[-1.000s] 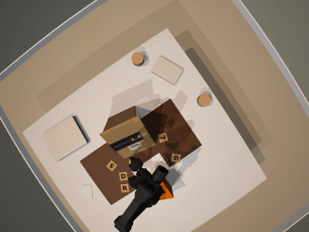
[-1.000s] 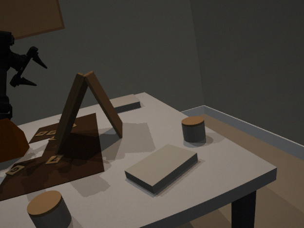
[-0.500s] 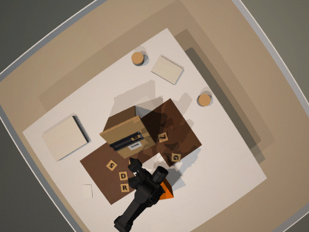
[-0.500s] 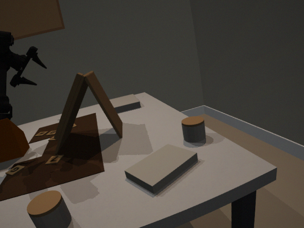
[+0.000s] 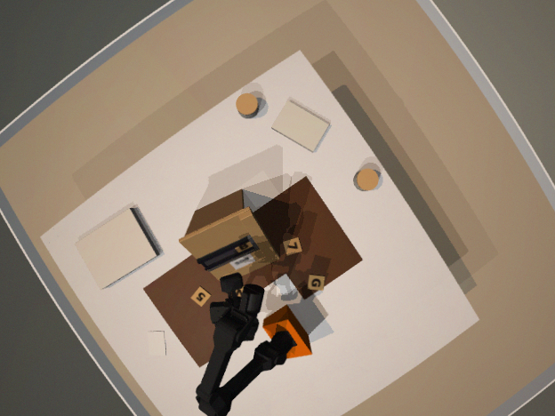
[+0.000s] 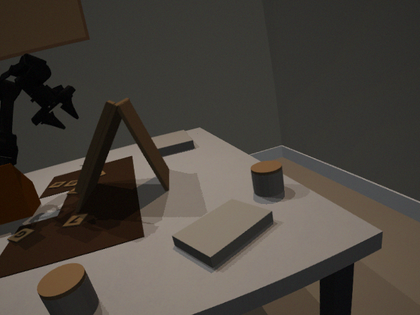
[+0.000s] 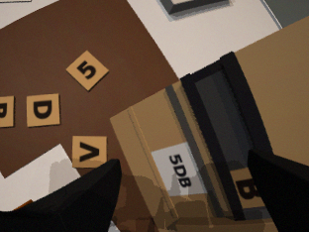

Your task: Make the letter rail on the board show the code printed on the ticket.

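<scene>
The slanted board (image 5: 213, 236) (image 6: 93, 159) (image 7: 282, 74) carries a dark rail (image 5: 219, 259) (image 7: 223, 109) and a ticket (image 5: 242, 261) (image 7: 179, 170) reading "5DB". A B tile (image 5: 244, 246) (image 7: 248, 188) sits near the rail's right end as the ticket reads; the rest of the rail holds no tile. My gripper (image 6: 71, 122) (image 7: 184, 163) is open and empty, raised in front of the board. The 5 tile (image 5: 200, 296) (image 7: 87, 70), D tile (image 7: 43, 110) and V tile (image 7: 89, 152) lie on the brown mat. The arm hides the D tile in the top view.
A partly cut-off tile (image 7: 7, 111) lies beside D. The 7 tile (image 5: 293, 246) (image 6: 75, 220) and G tile (image 5: 316, 282) (image 6: 21, 235) lie right of the board. An orange block (image 5: 302, 342) (image 6: 17, 193) stands near the arm. Two lidded jars (image 5: 246, 104) (image 5: 367, 180) stand farther off.
</scene>
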Tool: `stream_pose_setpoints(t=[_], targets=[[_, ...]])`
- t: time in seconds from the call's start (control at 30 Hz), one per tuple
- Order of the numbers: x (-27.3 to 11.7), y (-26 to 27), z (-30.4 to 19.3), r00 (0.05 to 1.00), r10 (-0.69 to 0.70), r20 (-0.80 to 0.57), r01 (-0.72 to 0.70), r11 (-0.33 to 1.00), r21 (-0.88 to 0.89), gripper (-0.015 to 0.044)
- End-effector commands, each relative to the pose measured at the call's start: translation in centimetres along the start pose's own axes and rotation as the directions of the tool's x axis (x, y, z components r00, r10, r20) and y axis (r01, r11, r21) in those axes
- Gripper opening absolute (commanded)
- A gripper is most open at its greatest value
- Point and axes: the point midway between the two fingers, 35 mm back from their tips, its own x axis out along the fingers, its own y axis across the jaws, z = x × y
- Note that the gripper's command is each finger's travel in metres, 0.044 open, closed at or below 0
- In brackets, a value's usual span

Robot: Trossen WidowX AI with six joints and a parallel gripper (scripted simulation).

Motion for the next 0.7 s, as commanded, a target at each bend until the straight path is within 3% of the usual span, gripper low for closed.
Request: stream_pose_setpoints(t=[0.0,0.67], targets=[[5.6,3.9,1.9,0.981,0.147,-0.125,-0.087,0.915,0.394,0.034],[12.3,11.6,3.6,0.917,0.287,-0.278,0.068,0.574,0.816,0.034]])
